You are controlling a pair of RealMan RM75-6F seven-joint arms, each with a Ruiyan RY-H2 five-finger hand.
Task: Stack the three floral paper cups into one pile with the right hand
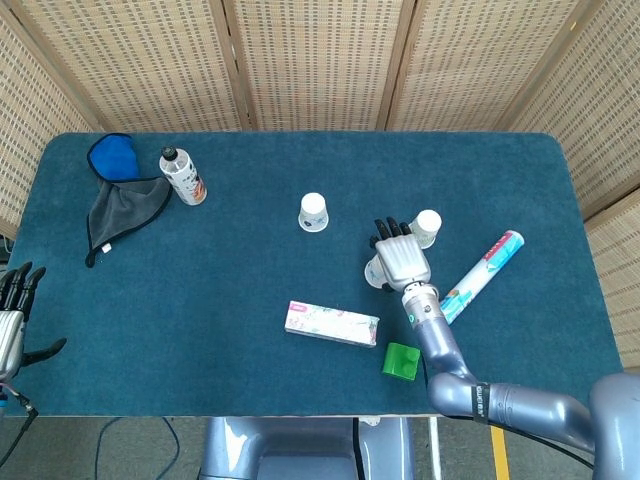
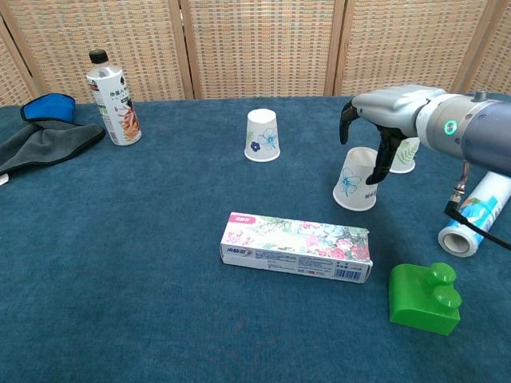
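Three floral paper cups stand upside down on the blue table. One cup is alone at mid-table. A second cup stands nearer, partly under my right hand. The third cup sits just behind that hand. The hand hovers over the gap between these two cups, fingers curved down and apart, with one finger hanging against the near cup's side. It grips nothing. My left hand hovers at the table's left front edge, fingers spread, seen only in the head view.
A floral box lies in front of the near cup, with a green block to its right. A printed tube lies at the right. A bottle, a grey cloth and a blue cloth are at the far left.
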